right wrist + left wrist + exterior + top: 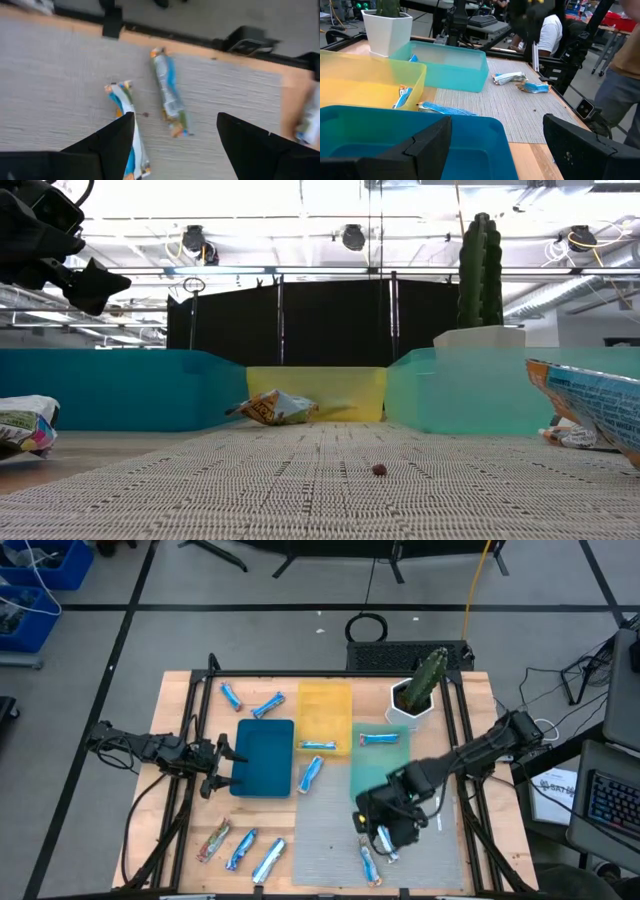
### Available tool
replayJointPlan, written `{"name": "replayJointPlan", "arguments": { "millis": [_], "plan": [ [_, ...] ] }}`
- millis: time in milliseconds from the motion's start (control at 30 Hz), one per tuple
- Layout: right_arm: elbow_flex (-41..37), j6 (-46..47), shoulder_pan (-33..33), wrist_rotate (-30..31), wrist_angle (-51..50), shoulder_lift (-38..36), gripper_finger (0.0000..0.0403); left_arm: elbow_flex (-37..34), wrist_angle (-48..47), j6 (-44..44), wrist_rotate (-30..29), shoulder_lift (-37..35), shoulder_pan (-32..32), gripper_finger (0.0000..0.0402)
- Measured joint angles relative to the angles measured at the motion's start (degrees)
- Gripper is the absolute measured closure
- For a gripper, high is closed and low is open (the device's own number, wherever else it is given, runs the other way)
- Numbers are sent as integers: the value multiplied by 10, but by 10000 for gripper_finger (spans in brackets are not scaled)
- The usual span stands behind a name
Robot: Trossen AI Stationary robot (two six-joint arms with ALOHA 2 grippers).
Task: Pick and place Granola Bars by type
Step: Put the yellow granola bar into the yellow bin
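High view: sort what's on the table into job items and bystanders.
Job items:
- granola bars, scattered on the table, two by the right gripper
- blue tray
- yellow tray
- teal tray
- left gripper, open at the blue tray

Bystanders:
- potted cactus
- woven mat

1. The blue tray (264, 758) is a deep teal-blue, one plain colour.
2. The yellow tray (325, 712) is a see-through yellow.
3. The teal tray (378, 765) is a pale, see-through green-blue.
4. Most granola bars (311, 774) are shiny blue and white; one bar (213, 840) at the desk's front left is reddish-brown.
5. The desk (180, 710) is light wood, with a grey woven mat (330, 850) on it.
6. The plant pot (408, 712) is white; the cactus (430, 675) is green.
7. Both arms are black.
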Motion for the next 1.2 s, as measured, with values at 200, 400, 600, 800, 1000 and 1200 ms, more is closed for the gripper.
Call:
{"name": "replayJointPlan", "arguments": {
  "millis": [200, 400, 600, 800, 1000, 1200],
  "plan": [
    [-93, 21, 38, 32, 65, 1, 120, 0, 0, 0, 0, 0, 0, 91],
    [-166, 13, 52, 121, 131, 1, 121, 0, 0, 0, 0, 0, 0, 91],
    [-205, -33, 55, 153, 157, 1, 124, 0, 0, 0, 0, 0, 0, 91],
    [-219, -31, 57, 170, 212, 1, 126, 0, 0, 0, 0, 0, 0, 92],
    [-221, -29, 56, 169, 223, 15, 126, 0, 0, 0, 0, 0, 0, 91],
    [-236, -40, 55, 200, 250, 33, 126, 0, 0, 0, 0, 0, 0, 91]
  ]
}}
